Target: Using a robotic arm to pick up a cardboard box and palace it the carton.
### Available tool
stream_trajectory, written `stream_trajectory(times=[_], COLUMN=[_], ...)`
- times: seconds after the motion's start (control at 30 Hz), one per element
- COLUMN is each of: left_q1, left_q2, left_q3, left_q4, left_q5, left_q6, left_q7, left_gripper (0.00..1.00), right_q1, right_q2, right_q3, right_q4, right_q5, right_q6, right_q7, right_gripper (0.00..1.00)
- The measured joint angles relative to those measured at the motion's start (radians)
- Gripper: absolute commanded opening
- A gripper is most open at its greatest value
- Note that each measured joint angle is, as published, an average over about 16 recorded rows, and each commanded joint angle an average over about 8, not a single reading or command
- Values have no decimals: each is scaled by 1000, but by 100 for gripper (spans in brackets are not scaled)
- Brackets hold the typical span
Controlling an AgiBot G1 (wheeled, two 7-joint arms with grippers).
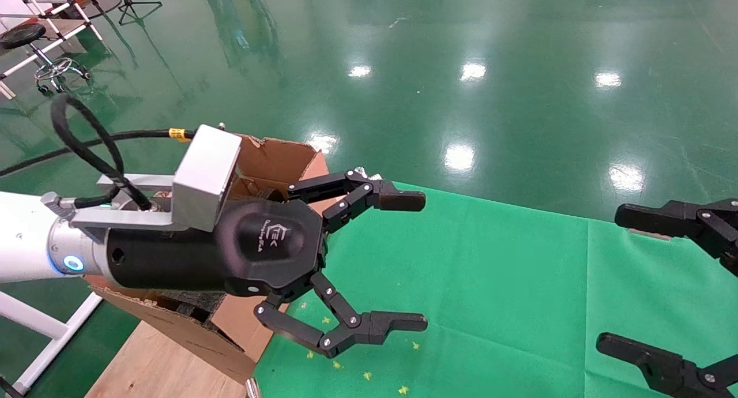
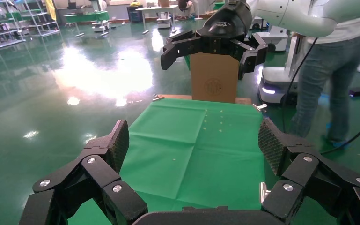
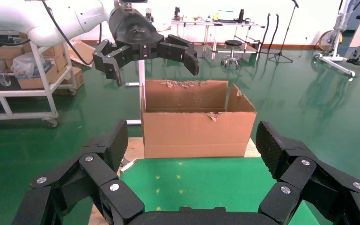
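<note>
The carton, large, brown and torn at the flaps, stands at the left end of the table. In the head view black foam shows inside it. My left gripper, on the white robotic arm, hovers open and empty above the green cloth just right of the carton. My right gripper hangs open and empty over the right end. The cardboard box, small, brown, with a round mark, stands upright at the far right end behind my right gripper. None of it shows in the head view.
A green cloth with small yellow marks covers the wooden table. A person in jeans and a white robot base stand beyond the right end. Carts and shelves stand beyond the left end.
</note>
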Motion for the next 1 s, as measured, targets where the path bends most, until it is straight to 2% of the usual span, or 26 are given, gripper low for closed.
stream_trajectory(times=[1.0], left_q1=[-2], left_q2=[1], left_q3=[2], left_q4=[3], left_q5=[3], left_q6=[-2], left_q7=[-1], left_gripper=[100], right_q1=[0], right_q2=[0], right_q3=[0], right_q4=[0], right_q5=[0], right_q6=[0], right_q7=[0], right_gripper=[100])
